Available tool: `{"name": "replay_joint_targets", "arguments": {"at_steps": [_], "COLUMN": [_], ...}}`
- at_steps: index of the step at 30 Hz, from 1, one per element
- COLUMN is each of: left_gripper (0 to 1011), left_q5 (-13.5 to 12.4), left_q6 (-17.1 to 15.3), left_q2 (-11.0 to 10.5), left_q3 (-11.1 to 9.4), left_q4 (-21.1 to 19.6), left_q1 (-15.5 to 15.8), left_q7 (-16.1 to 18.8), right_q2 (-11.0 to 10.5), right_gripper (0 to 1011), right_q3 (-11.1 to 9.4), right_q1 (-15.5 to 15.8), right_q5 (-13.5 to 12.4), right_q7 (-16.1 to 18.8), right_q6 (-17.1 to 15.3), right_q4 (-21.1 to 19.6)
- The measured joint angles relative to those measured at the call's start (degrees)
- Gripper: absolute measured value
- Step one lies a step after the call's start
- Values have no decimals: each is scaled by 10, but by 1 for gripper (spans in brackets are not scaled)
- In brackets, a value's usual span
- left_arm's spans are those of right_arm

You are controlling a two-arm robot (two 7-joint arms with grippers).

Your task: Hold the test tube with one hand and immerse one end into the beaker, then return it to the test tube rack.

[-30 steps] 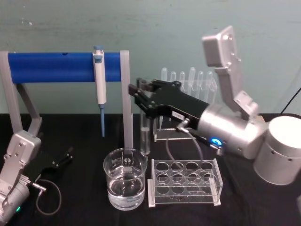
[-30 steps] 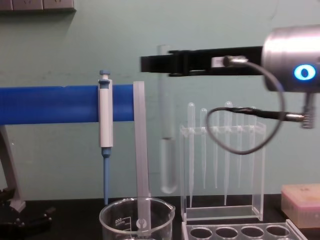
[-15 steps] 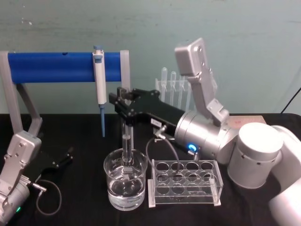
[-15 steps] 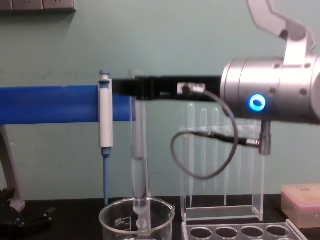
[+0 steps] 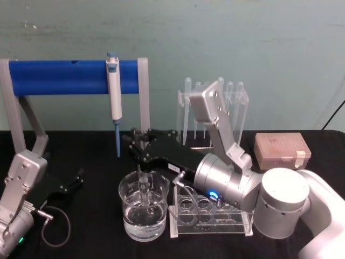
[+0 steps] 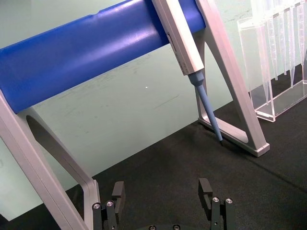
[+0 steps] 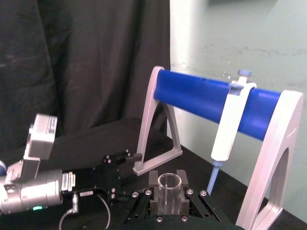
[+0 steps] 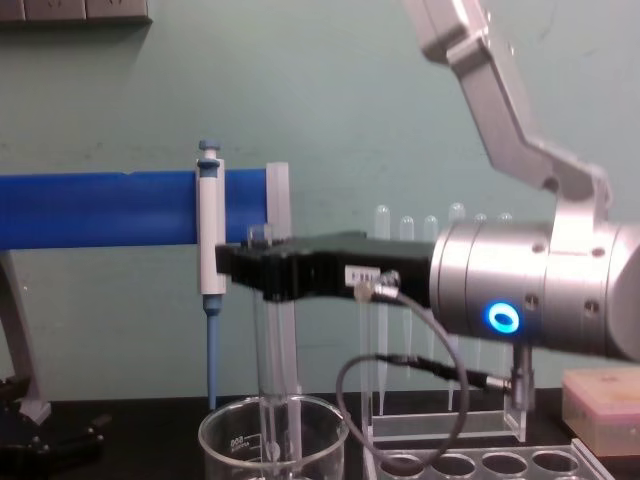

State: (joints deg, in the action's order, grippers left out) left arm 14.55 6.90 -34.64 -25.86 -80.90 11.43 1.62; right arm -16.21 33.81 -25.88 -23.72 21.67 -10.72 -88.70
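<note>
In the head view, your right hand (image 5: 139, 147) is clamped on the test tube (image 5: 143, 182), which hangs at its 6 o'clock into the beaker (image 5: 125, 205). The dip is still under way, and after it only the return to the test tube rack (image 5: 215, 227), at the beaker's 3 o'clock, is left. In the chest view the tube stands upright, passing below the beaker's rim. In the wrist views the tube's open rim sits pinched between the jaws, and your left hand (image 6: 161, 183) is parked, empty, fingers spread.

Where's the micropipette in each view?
Head: micropipette hangs on the blue bar, left of centre, behind the beaker.
Chest: micropipette on the bar, left of the tube.
Left wrist: micropipette clipped across the bar, tip down.
Right wrist: micropipette on the bar, beyond the tube.
Landmark: the blue bar.
</note>
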Motion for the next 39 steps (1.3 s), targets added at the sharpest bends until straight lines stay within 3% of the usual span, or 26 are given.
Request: {"name": "replay_joint_targets", "arguments": {"at_steps": [16, 39], "left_gripper": [1000, 1000], "left_q5": [0, 0], "left_q6": [0, 0], "left_q2": [0, 0], "left_q3": [0, 0], "left_q4": [0, 0], "left_q1": [0, 0], "left_q7": [0, 0], "right_q2": [17, 21], "right_gripper": [224, 224], "right_q3": [-6, -12], "right_q1": [25, 41], "right_q5": [23, 39], "right_q7": [19, 34], "right_q6": [48, 64], "right_q4": [39, 47]}}
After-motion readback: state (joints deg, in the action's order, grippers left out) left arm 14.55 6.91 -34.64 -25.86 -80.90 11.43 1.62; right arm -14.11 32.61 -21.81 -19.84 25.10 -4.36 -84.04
